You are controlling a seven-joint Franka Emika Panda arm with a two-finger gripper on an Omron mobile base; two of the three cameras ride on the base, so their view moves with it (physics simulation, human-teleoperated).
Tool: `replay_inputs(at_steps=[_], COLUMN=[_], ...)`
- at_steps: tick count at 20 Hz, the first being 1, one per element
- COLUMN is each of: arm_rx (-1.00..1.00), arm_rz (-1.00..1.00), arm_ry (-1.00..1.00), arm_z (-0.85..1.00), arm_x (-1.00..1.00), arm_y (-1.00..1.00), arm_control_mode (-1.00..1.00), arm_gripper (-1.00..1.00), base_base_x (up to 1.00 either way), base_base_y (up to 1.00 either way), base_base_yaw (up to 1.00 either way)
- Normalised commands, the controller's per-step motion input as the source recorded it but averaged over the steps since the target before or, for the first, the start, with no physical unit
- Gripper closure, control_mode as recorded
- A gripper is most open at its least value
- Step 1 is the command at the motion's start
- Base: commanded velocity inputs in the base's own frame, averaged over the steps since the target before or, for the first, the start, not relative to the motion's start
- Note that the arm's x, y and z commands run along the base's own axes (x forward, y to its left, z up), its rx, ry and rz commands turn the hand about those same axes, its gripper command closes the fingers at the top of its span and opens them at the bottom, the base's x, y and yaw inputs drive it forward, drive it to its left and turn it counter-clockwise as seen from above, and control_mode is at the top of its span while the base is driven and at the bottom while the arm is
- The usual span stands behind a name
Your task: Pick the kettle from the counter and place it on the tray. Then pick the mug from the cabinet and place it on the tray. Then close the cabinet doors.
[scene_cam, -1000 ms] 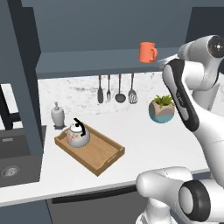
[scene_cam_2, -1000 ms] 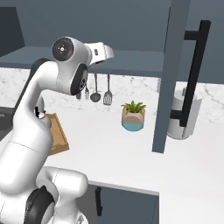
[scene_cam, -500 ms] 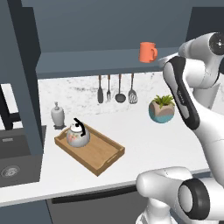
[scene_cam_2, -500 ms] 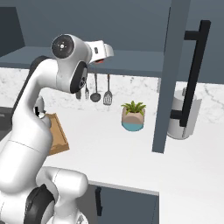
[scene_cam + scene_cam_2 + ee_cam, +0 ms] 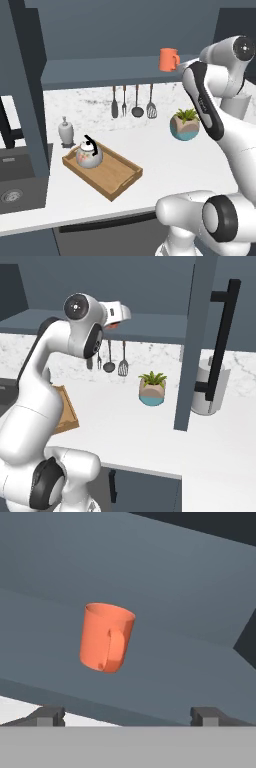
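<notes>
Orange is what the hand view is trained on: the mug (image 5: 106, 637) stands on the cabinet (image 5: 125, 75) shelf straight ahead, its loop handle turned toward the camera. The tool (image 5: 127, 716) has its two dark tips spread wide with nothing between them, and the mug sits above and left of the gap's middle, well apart from both tips.

Nearest the base, in the left base view, the wooden tray (image 5: 116, 176) lies on the marble counter (image 5: 165, 165) with the floral kettle (image 5: 89, 154) already on its left end (so the first step looks done). The free half of the tray is toward the right. Behind it stand a bottle-shaped dispenser (image 5: 65, 131), hanging utensils (image 5: 132, 102) and a potted plant (image 5: 185, 125); the mug is higher and farther, on the shelf.

The risks from here, as I judge them:
- The mug is off-centre to the gap, so a straight advance could clip it with one tip and push it deeper or tip it over.
- The handle faces the tool; closing across it rather than the body would give a weak, twisting hold.
- The open cabinet door (image 5: 192, 341) stands close on the right and could be struck as the arm swings down.
- On the tray, the mug could bump the kettle.
</notes>
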Motion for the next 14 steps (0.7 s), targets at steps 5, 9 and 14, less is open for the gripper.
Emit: replay_inputs(at_steps=[5,9,14], arm_rx=[0.06,0.04,0.00], arm_rz=[0.00,0.00,0.00], arm_ry=[0.00,0.00,0.00], arm_z=[0.00,0.00,0.00], arm_x=[0.35,0.21,0.00], arm_y=[0.00,0.00,0.00], arm_control_mode=[-1.00,-1.00,-1.00], arm_gripper=[-1.00,-1.00,-1.00], base_base_x=[0.00,0.00,0.00], base_base_y=[0.00,0.00,0.00], base_base_yaw=[0.00,0.00,0.00])
